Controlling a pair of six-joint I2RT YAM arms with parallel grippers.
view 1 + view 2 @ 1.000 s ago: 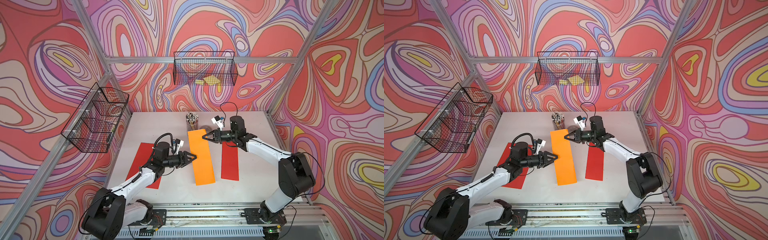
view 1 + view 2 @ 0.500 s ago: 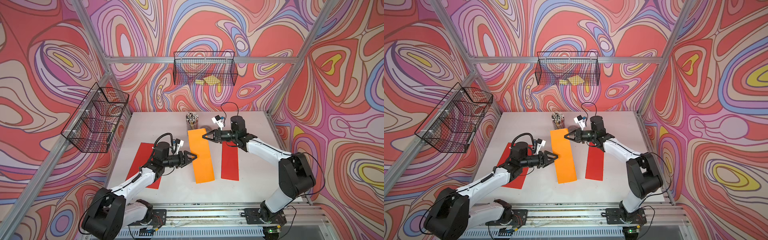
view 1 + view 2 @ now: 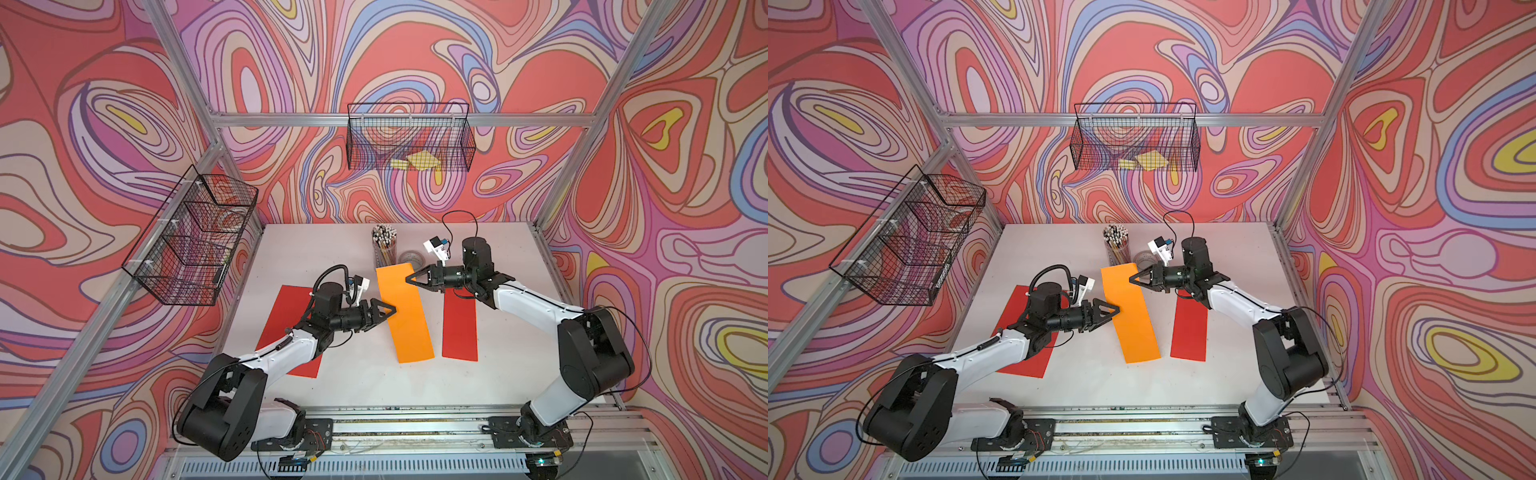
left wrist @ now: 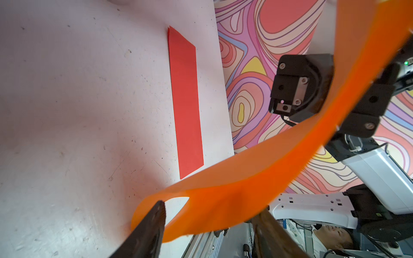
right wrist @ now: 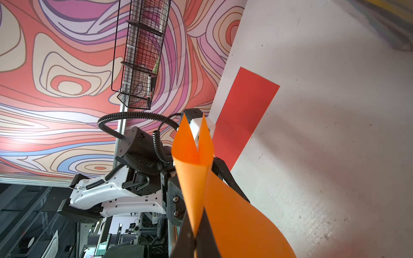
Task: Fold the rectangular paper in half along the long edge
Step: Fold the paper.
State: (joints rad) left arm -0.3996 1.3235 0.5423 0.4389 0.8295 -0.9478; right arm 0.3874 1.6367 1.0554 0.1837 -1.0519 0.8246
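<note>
Right, over on the left wall hangs a wire basket [image 3: 191, 241], above the edge of the table [image 3: 311, 249]. Next along, a wide red sheet [image 3: 286, 307] lies flat, and the left arm reaches across it. Now the left gripper [image 3: 390, 309]: its fingers [image 4: 152, 223] are spread, and the left long edge of the orange paper [image 3: 407, 320] runs between them. That orange paper sits mid-table between the 2 red sheets, and both wrist views show it curled up off the surface in a loop. Behind it stand a cup of pencils [image 3: 384, 245] and a roll of tape [image 3: 409, 257]. Higher up, a back-wall basket [image 3: 409, 137] holds yellow notes. Across to the right gripper [image 3: 409, 279]: it is pressed together, pinching the orange paper's far end, with 2 layers meeting between its fingers [image 5: 185, 243]. Just beside the paper, a narrow red sheet [image 3: 459, 328] lies flat.
</note>
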